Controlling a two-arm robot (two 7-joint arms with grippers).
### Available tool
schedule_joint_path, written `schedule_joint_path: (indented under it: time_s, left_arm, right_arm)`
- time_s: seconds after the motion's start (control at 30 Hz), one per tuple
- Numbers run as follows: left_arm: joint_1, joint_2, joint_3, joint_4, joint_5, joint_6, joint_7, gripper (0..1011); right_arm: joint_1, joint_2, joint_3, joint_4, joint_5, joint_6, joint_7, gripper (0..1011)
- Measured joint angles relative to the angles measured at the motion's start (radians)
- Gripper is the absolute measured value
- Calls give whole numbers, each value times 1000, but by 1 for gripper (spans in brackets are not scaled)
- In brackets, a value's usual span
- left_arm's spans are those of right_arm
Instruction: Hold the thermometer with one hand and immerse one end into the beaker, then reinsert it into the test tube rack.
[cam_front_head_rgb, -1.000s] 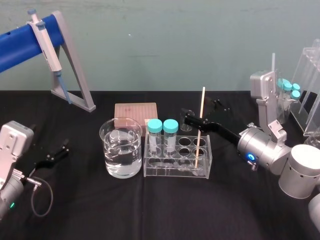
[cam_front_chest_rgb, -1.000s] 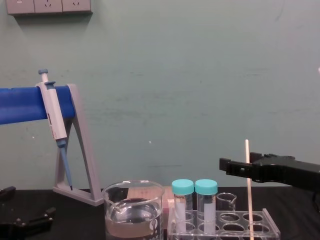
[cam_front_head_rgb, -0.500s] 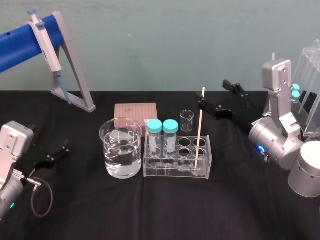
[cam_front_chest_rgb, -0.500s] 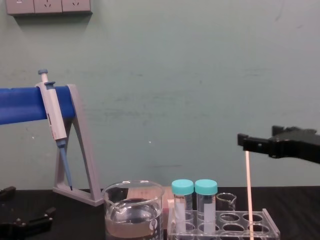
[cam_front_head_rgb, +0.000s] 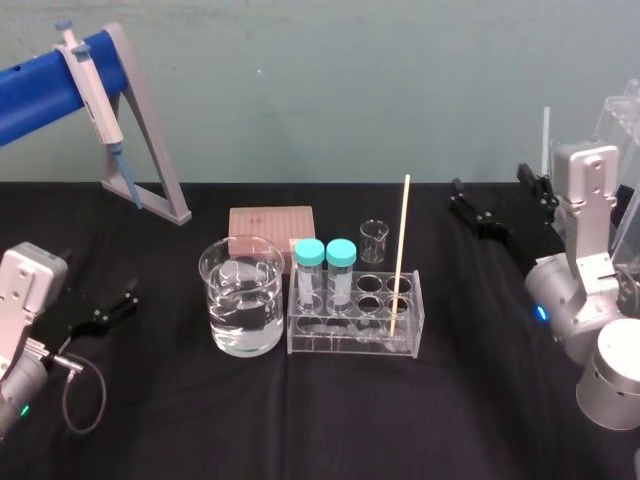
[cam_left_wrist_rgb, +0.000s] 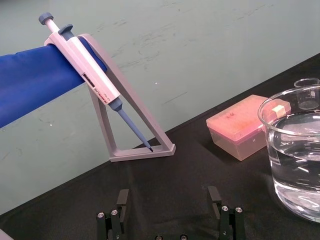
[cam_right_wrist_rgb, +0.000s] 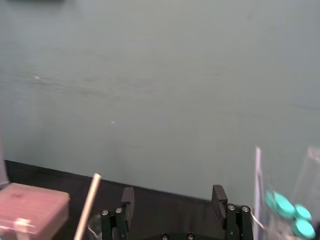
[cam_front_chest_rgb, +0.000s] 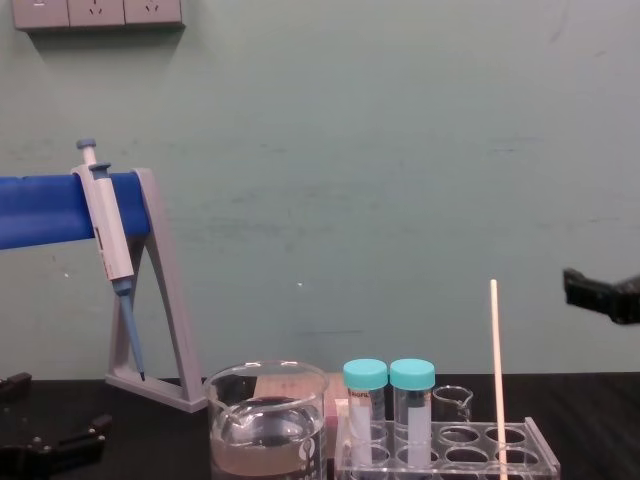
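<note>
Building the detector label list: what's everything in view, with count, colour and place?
thermometer: 1, cream-white, standing in the rack's right end
test tube rack: 1, clear, table centre
capped tubes: 2, teal caps, rack's left end
beaker: 1, clear with liquid, left of the rack
tiny beaker: 1, clear, behind the rack
tip box: 1, pink, behind the beaker
pipette: 1, grey and blue, hanging on its stand
pipette stand: 1, grey and blue, back left
clear holder: 1, far right
table: 1, black
left gripper: 1, black, open, low at left
right gripper: 1, black, open, raised right of the rack
</note>
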Motion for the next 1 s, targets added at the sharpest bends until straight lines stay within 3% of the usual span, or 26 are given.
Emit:
schedule_joint_path:
  time_s: [0.47, 1.0]
  left_arm:
    - [0, 0, 0, 0, 0, 0, 0, 1004]
    - [0, 0, 0, 0, 0, 0, 0, 1004]
  right_arm:
    - [21, -50, 10, 151, 13, 8, 62, 1003]
    - [48, -70, 15, 198, -17, 0, 90, 1003]
